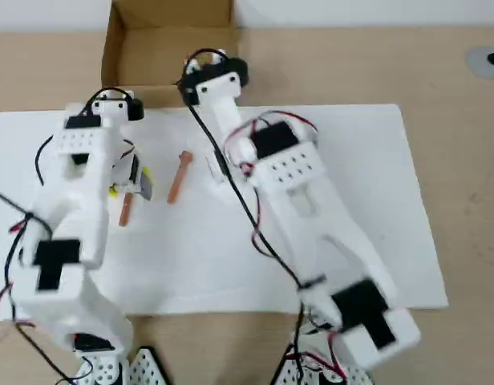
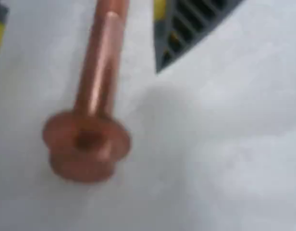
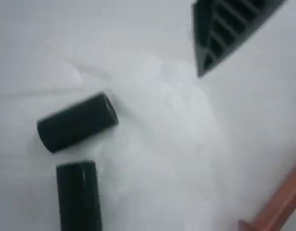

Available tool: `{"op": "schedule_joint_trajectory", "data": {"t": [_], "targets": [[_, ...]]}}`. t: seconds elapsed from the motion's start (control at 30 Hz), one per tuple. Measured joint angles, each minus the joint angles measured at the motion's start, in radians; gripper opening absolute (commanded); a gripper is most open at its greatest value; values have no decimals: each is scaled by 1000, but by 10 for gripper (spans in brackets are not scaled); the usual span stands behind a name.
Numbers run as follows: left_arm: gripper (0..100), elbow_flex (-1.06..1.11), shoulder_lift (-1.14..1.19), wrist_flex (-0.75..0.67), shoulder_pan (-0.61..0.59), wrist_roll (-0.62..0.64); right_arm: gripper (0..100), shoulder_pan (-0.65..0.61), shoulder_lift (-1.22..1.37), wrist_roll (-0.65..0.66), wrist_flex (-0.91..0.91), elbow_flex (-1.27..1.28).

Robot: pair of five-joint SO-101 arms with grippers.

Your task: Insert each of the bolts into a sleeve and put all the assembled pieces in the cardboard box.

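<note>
Left gripper (image 2: 78, 53) is wide open, straddling the shaft of a copper bolt (image 2: 85, 144) that lies flat, head just beyond the fingertips, no contact. Right gripper (image 1: 217, 167): opening can't be told; two black sleeves (image 3: 76, 122) lie loose near it. Risk: uneven closing rolls the round shaft away, or a grip near the head leaves it tilted for insertion.

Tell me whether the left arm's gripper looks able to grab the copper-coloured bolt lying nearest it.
Probably yes. The copper-coloured flanged bolt lies flat on the white sheet, its shaft between the open fingers of the left gripper, and nothing covers it.
</note>
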Motion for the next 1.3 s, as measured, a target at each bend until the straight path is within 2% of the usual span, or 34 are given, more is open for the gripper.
{"op": "schedule_joint_trajectory", "data": {"t": [0.17,0.37,0.83,1.03,1.3], "targets": [[232,169,-132,-149,0,0,454,21,224,6,0,-172],[232,204,-146,-219,0,0,454,103,491,6,104,-442],[232,206,-146,-226,0,-6,454,124,965,6,423,-1138],[232,206,-146,-226,0,-6,454,124,1112,6,476,-1298],[232,206,-146,-226,0,-6,453,124,1198,9,482,-1387]]}}
